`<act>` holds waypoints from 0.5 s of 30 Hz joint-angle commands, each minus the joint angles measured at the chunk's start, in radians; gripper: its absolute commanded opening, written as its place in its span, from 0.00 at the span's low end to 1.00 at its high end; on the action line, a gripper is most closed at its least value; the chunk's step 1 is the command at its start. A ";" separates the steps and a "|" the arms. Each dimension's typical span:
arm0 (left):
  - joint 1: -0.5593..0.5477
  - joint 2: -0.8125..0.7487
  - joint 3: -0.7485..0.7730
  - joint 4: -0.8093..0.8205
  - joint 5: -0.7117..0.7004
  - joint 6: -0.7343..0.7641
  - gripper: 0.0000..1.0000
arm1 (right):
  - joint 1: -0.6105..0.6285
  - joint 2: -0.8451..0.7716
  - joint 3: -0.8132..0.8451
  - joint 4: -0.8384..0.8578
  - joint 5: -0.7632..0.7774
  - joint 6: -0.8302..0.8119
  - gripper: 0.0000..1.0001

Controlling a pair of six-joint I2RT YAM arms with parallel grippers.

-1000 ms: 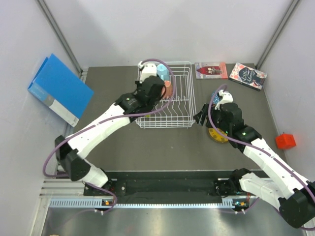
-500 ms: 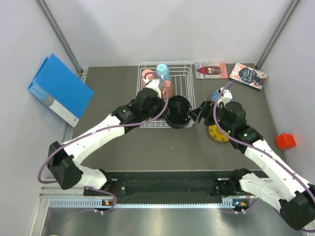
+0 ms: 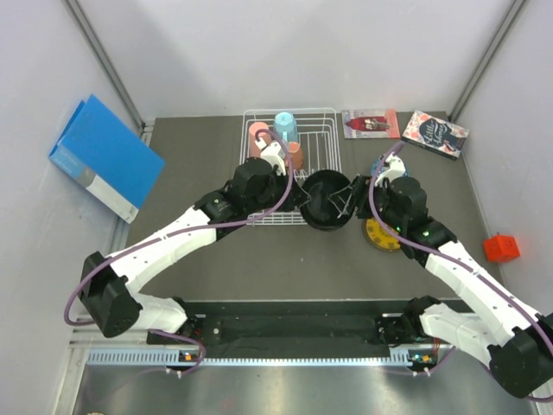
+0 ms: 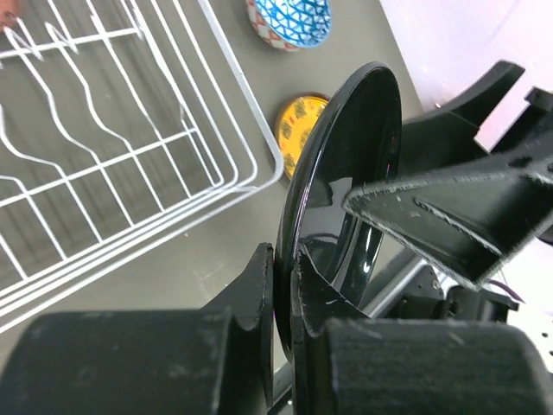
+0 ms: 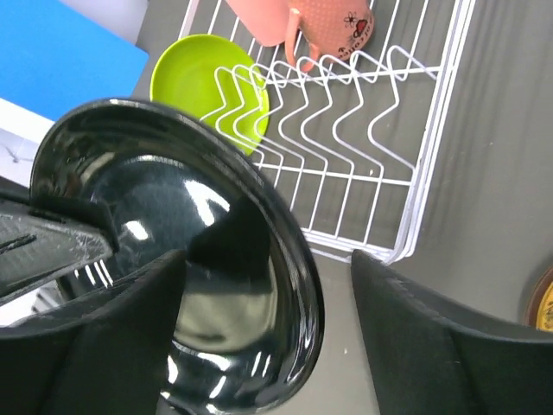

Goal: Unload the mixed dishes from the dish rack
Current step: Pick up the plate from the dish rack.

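My left gripper (image 3: 304, 199) is shut on the rim of the black plate (image 3: 327, 201) and holds it roughly level, just off the front right corner of the white dish rack (image 3: 321, 130). In the left wrist view the jaws (image 4: 285, 277) pinch the plate (image 4: 346, 164). My right gripper (image 3: 352, 197) is open, one finger on each side of the plate's far rim (image 5: 285, 259), with gaps showing. A pink cup (image 3: 257, 136), a light blue mug (image 3: 286, 127) and a salmon cup (image 3: 295, 154) are in the rack. A lime-green plate (image 5: 212, 86) lies behind the tines.
A yellow patterned plate (image 3: 380, 235) lies on the table under my right arm, with a blue patterned bowl (image 4: 289, 17) behind it. Two books (image 3: 370, 123) (image 3: 435, 133) lie at the back right. A blue binder (image 3: 104, 156) leans at the left and a red block (image 3: 500, 248) sits at the right.
My left gripper has carried the black plate right. My right gripper has barely moved, and its open fingers now straddle the plate's rim.
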 commanded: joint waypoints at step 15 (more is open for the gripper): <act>0.001 -0.113 0.006 -0.010 -0.168 0.070 0.67 | 0.009 -0.106 -0.088 0.035 -0.087 -0.009 0.00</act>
